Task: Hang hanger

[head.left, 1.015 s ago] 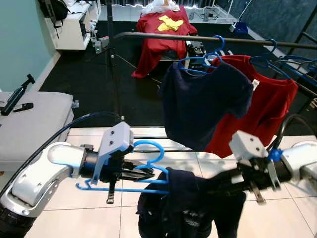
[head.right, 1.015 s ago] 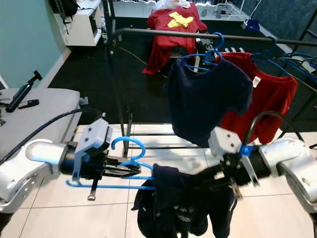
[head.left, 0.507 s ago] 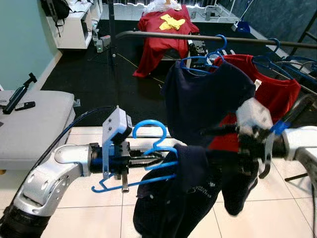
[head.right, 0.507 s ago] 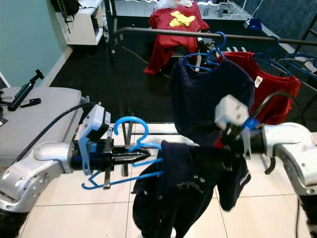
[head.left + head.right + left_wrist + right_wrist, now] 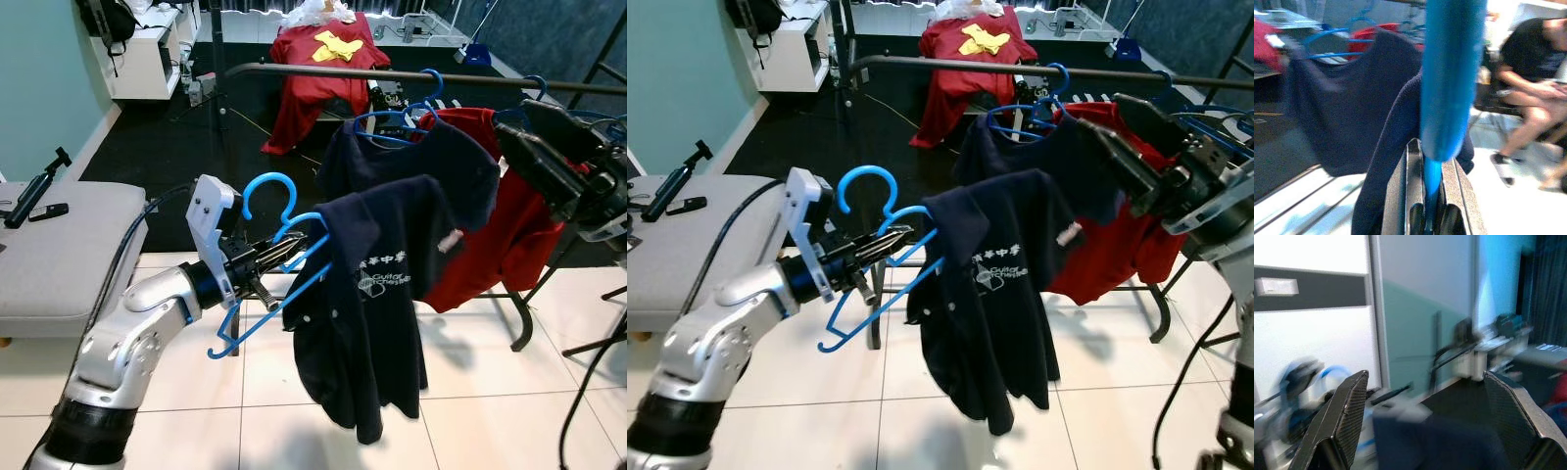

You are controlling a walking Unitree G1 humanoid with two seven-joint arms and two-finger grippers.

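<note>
Your left pincer (image 5: 294, 253) pinches the blue hanger (image 5: 279, 257). The rail (image 5: 323, 70) lies toward 12 o'clock, running crosswise; your right pincer (image 5: 1112, 132), spread, is nearer it.

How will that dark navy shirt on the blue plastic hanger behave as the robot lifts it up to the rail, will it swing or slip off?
The dark navy shirt drapes limp and bunched toward one end of the tilted blue plastic hanger, so it may slide off. It hangs free, so it probably sways. The left pincer grips near the hook, so the hanger may pivot.
</note>
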